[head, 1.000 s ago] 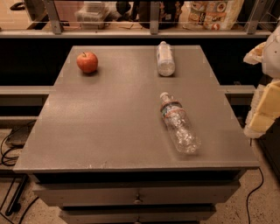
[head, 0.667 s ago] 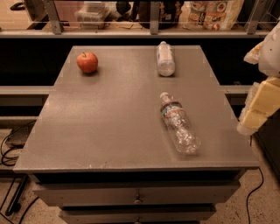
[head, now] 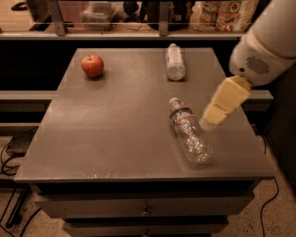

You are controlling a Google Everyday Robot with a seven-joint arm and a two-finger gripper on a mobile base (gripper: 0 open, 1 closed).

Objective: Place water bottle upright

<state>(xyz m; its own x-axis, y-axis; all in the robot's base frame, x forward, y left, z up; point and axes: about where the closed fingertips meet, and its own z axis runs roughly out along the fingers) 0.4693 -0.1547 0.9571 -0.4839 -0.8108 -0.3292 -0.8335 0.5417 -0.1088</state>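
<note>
The water bottle (head: 188,131) is clear and ribbed, with a white cap and a dark red-and-blue label band near its neck. It lies on its side on the right half of the grey table (head: 115,125), cap pointing away from the camera and base near the front edge. My gripper (head: 209,121) reaches in from the right on a white arm (head: 268,41). Its pale yellow tip hangs just right of the bottle's label end, above the table. It does not touch the bottle.
A shorter whitish frosted bottle (head: 175,62) lies on its side at the back of the table. A red apple (head: 92,65) sits at the back left. A shelf with packages (head: 222,14) runs behind the table. Drawers (head: 143,208) are below the front edge.
My arm and gripper have swung in from the right edge of the view, over the table to beside the water bottle. The bottles and the apple have not moved.
</note>
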